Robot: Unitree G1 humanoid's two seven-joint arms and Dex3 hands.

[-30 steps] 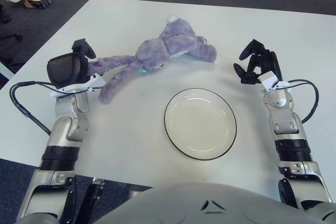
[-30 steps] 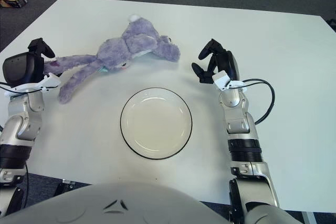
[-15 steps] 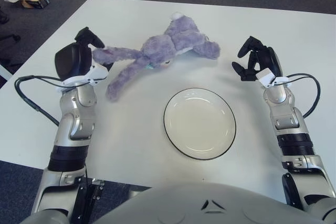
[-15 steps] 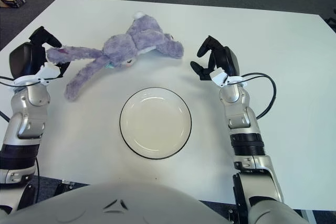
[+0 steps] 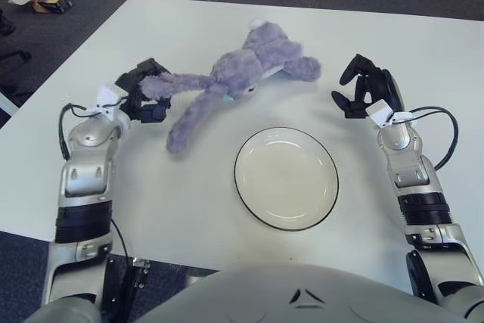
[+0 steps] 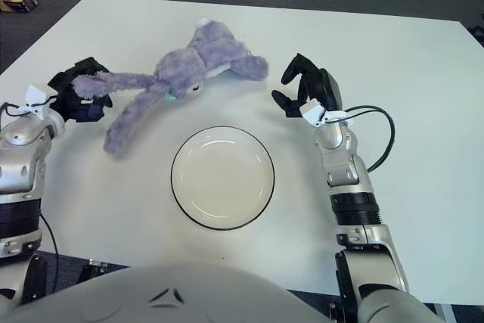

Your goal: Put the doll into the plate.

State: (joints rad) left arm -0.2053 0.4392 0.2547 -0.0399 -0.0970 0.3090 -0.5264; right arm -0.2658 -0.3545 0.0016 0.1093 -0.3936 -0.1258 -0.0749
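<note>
Plate (image 5: 286,178) empty; left robot hand (image 5: 142,96) apparently grips doll (image 5: 242,73).

Silver arms, seemingly black hands (image 5: 367,90)

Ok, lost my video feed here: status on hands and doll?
Left hand shut on the doll by one long limb. Right hand nearly closed, right of the doll. Plate empty; path clear.

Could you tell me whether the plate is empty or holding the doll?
Empty: the plate shows only bare surface, while the doll lies on the table beyond it.
</note>
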